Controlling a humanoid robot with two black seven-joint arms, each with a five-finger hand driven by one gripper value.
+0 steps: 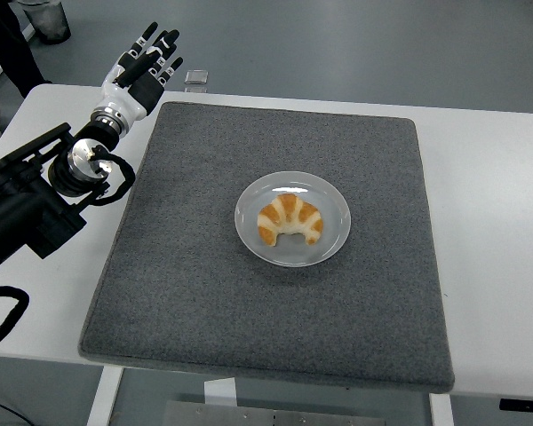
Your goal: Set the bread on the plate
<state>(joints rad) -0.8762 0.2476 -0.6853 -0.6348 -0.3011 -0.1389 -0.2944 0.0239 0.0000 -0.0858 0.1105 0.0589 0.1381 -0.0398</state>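
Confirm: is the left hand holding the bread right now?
No. The left hand is open and empty over the table's far left corner, while the bread lies on the plate.

A single head view looked forward and down from high on the robot's side, far enough back to take in the whole grey mat (266, 248) on the white table (489, 222). The table's near edge lay at 6 o'clock, the floor at 12. No second view was given.
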